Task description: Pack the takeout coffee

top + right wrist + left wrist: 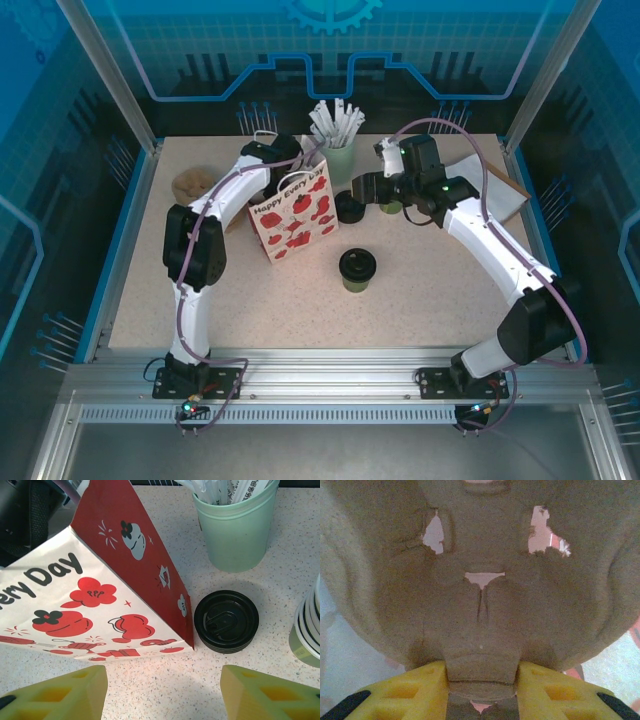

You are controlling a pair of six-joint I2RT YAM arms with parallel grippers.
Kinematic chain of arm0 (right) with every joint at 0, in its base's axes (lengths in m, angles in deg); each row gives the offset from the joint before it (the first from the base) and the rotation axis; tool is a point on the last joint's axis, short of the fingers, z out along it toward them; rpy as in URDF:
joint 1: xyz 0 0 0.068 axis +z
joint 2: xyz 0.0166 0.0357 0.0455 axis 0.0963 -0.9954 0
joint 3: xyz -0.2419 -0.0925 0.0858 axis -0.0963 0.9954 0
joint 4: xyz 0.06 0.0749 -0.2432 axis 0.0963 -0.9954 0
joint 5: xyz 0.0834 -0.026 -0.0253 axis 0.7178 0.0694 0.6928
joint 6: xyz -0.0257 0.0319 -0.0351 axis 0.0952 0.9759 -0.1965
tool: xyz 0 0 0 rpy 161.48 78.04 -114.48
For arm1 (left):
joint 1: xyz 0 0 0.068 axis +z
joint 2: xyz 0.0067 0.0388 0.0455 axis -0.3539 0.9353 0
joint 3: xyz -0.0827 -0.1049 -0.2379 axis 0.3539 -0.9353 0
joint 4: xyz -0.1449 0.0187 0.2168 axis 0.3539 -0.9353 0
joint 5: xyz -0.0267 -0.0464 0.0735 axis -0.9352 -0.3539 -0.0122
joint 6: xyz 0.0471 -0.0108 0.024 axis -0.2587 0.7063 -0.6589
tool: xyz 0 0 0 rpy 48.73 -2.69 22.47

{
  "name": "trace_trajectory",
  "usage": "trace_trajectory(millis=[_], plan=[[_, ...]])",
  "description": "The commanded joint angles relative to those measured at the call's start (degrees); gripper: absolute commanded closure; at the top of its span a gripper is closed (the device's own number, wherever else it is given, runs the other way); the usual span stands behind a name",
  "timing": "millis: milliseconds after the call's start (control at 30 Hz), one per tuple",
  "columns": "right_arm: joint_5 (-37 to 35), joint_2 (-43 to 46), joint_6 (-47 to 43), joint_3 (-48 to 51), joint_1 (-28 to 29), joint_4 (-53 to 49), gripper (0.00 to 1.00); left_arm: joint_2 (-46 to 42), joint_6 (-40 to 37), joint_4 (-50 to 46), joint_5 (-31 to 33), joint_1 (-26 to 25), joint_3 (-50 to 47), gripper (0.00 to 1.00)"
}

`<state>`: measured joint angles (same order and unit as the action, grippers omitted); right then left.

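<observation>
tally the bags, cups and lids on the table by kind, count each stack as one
white-and-red paper bag: 1
olive-green paper cup with round black plastic lid: 1
stack of lidless green-and-white paper cups: 1
stack of loose black plastic lids: 1
mint-green plastic cup holding white straws: 1
total: 5

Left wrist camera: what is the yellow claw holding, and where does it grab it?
A brown pulp cup tray, pinched at its narrow middle by the left gripper.
</observation>
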<state>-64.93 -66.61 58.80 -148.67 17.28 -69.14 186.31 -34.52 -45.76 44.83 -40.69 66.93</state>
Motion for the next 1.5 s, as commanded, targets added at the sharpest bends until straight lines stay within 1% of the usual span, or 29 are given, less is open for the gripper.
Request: trace_trajectory(millis=[0,233,667,1100,1300,1467], plan=[[-0.07,1.38,0.15,0.60,-0.76,0.99,0.37,-0.39,1.65,0.16,-0.38,-0.50,-1.96,0.61],[0.10,1.29,0.15,1.06,-0.76,1.08,0.37,-2.28,2.58,1.29,0.22,-1.46,-3.33,0.57],[0.49,0.68,0.06,1.27,-0.79,1.16,0.37,-5.54,6.08,-0.30,3.93,-2.36,-2.04,0.57],[1.09,0.06,0.01,1.22,-1.10,1.16,0.37,-5.37,8.62,-1.56,9.17,-4.39,-2.08,0.57],[1.11,-0.20,0.06,1.05,-1.10,1.25,0.37,-4.95,8.98,-1.51,9.40,-4.72,-2.42,0.57],[1.10,-0.29,0.13,1.44,-1.10,1.34,0.37,-2.35,8.60,-1.50,8.76,-4.48,-2.29,0.57]])
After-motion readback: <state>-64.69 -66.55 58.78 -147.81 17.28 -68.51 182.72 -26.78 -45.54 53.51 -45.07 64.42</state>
